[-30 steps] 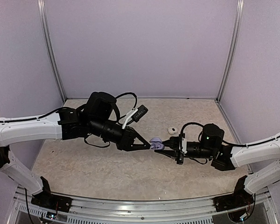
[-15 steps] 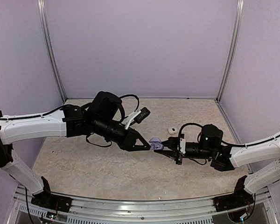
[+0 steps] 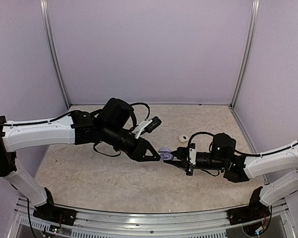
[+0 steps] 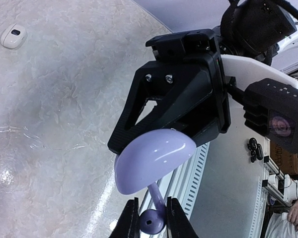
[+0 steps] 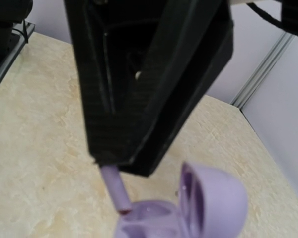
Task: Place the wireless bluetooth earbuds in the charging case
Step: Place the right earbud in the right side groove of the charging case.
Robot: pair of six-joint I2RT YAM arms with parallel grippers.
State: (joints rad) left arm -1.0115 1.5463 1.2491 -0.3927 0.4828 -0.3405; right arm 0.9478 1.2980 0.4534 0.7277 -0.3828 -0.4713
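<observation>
My left gripper (image 4: 152, 204) is shut on the round head of a lilac earbud (image 4: 153, 221). The bud's stem (image 5: 113, 191) points at the lilac charging case (image 5: 151, 220), and its tip touches the rim of a socket there. The case's lid (image 5: 216, 203) stands open. Held above the table, the case (image 3: 166, 154) sits in my shut right gripper (image 3: 173, 159), whose own fingers are hidden in the right wrist view. The two grippers meet tip to tip at mid-table. From the left wrist, the case's domed lid (image 4: 154, 158) hides its sockets.
A small white oval case (image 3: 183, 138) lies shut on the marbled table (image 3: 89, 173) just behind my right gripper. It also shows far left in the left wrist view, white case (image 4: 13, 36). Lilac walls enclose the table on three sides.
My left arm has crept to the right, carrying the earbud closer to the case. The right arm has barely shifted. Both grippers stay shut.
</observation>
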